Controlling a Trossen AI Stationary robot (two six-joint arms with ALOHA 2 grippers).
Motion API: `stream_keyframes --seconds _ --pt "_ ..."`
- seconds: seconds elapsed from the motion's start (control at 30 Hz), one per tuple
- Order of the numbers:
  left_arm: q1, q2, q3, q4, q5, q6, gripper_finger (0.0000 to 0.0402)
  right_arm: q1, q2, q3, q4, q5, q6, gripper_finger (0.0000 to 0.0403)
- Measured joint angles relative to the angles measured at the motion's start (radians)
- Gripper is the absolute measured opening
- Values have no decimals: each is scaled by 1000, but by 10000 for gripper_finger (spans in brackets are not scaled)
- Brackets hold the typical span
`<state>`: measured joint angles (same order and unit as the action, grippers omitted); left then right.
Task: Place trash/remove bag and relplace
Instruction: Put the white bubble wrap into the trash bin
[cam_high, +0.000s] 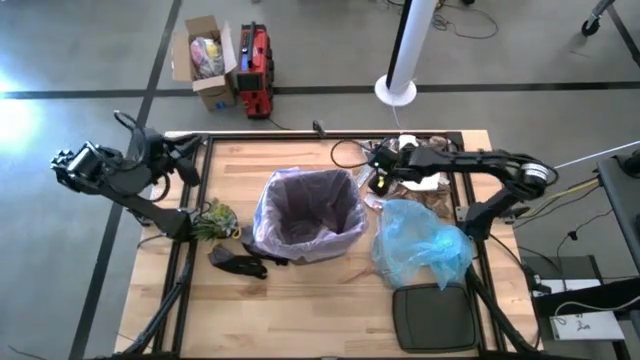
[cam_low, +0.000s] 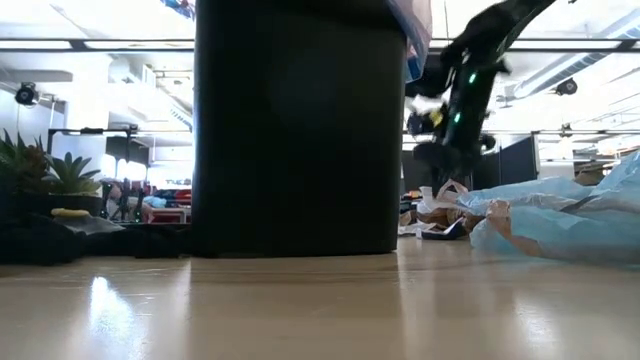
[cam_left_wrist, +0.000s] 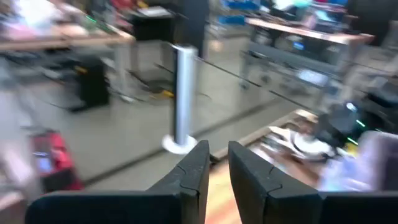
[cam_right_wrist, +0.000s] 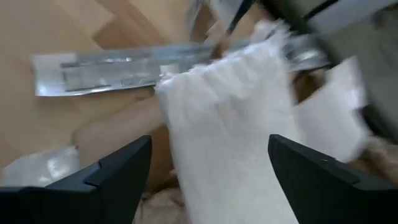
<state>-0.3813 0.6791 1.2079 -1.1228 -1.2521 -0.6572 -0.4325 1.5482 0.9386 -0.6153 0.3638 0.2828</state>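
The desk (cam_high: 300, 320) spreads pale and wooden under me, framed in black rails. Dead centre stands the bin (cam_high: 308, 215), a dark block in the low view, lined with the bag (cam_high: 262, 215), its pale pink-lavender plastic folded out over the rim. Just right of the bin lies a crumpled light blue bag (cam_high: 420, 245), and in front of that a flat dark lid (cam_high: 435, 317) near the desk's front edge.

My right arm reaches in from the right side toward the back of the desk. My right claw (cam_high: 378, 172) hangs over the trash (cam_high: 420, 192), the heap of brown and white paper scraps between the light blue bag and the back rail. The wrist view shows its fingers (cam_right_wrist: 118, 174) spread wide, with a white paper sheet (cam_right_wrist: 230, 137) between them; I cannot tell whether they touch it. A strip of clear wrapper (cam_right_wrist: 106, 71) lies on the wood beyond.

My left arm is folded back off the desk's left edge, over the floor. My left claw (cam_left_wrist: 216, 163) points out across the room, its two fingers nearly together with only a thin slit between, nothing in them.

Left of the bin sits a small green plant (cam_high: 212, 220), and in front of it lie black gloves (cam_high: 238, 262).
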Motion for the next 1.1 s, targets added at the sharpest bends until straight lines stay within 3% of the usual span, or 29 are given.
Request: stream_keyframes --seconds 0.07,0.27,0.47,0.8,1.1 --pt "0 -14 -43 -1 -73 -22 36 -2 61 13 -3 -11 36 304" --pt "0 -46 -145 22 -139 -121 22 -13 193 52 -15 148 110 274" --pt "0 -30 -200 50 -171 -121 21 -15 223 74 -23 159 111 202" --pt "0 -27 -204 54 -207 -111 21 -15 122 89 -22 214 37 12" --pt "0 -65 -204 76 -249 -81 21 -11 -67 116 -132 187 20 7"
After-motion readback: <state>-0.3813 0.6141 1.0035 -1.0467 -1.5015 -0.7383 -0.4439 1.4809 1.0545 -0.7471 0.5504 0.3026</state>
